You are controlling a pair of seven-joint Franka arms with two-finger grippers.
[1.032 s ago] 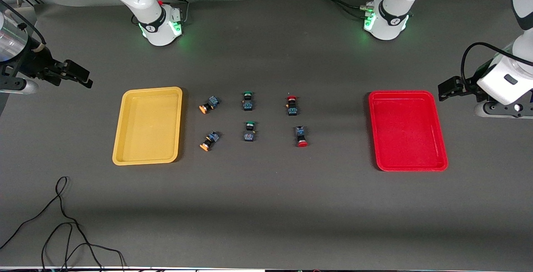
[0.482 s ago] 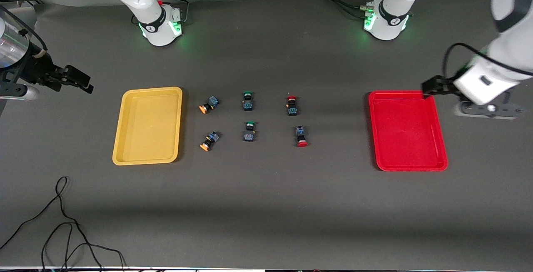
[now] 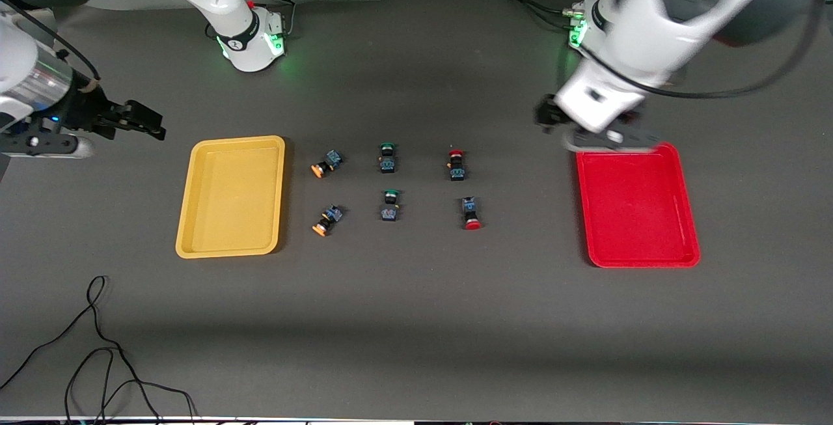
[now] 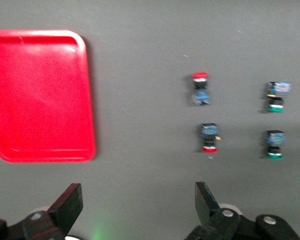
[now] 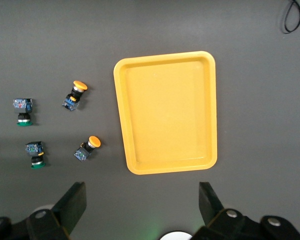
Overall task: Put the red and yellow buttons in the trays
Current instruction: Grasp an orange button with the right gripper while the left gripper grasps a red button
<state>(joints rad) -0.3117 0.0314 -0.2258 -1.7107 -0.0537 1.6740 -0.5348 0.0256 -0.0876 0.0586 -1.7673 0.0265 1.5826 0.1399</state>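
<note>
Two red-capped buttons (image 3: 456,164) (image 3: 470,212) lie on the table beside the red tray (image 3: 638,207). Two orange-yellow-capped buttons (image 3: 327,163) (image 3: 327,219) lie beside the yellow tray (image 3: 231,197). Both trays are empty. My left gripper (image 3: 544,116) is open and empty in the air, over the table by the red tray's corner nearest the bases. Its wrist view shows the gripper (image 4: 138,197), the red tray (image 4: 40,95) and the red buttons (image 4: 200,89). My right gripper (image 3: 151,125) is open and empty, beside the yellow tray toward the table's end. Its wrist view shows the gripper (image 5: 142,200) and the yellow tray (image 5: 167,112).
Two green-capped buttons (image 3: 386,157) (image 3: 390,205) lie between the orange and red pairs. A loose black cable (image 3: 97,347) lies near the front edge at the right arm's end. Both arm bases (image 3: 250,41) (image 3: 602,31) stand along the table's top edge.
My left arm has swung in fast from the table's end to over the red tray's corner nearest the bases. My right gripper has edged toward the yellow tray. The buttons and trays have not moved.
</note>
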